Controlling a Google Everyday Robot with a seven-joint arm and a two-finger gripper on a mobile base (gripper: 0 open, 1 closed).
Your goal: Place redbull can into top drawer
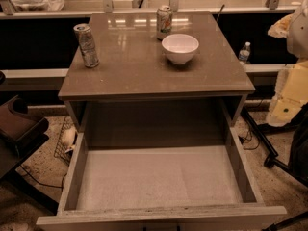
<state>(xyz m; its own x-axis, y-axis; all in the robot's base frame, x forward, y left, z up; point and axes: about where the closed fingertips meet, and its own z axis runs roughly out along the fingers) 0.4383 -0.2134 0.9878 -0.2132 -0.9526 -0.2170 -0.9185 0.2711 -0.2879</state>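
Shows redbull can [86,45] upright on tabletop's [139,69] left, top drawer [159,179] open nearer. Puts end effector [288,95] at right edge; it is open.

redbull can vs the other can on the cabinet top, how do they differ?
Build: the redbull can is slim and tall; the other can is wider. Print: redbull can silvery, other can orange-green. Place: redbull can near the left edge, other can at the back behind the white bowl. Both stand upright on the cabinet top, outside the open top drawer. The claw is in view.
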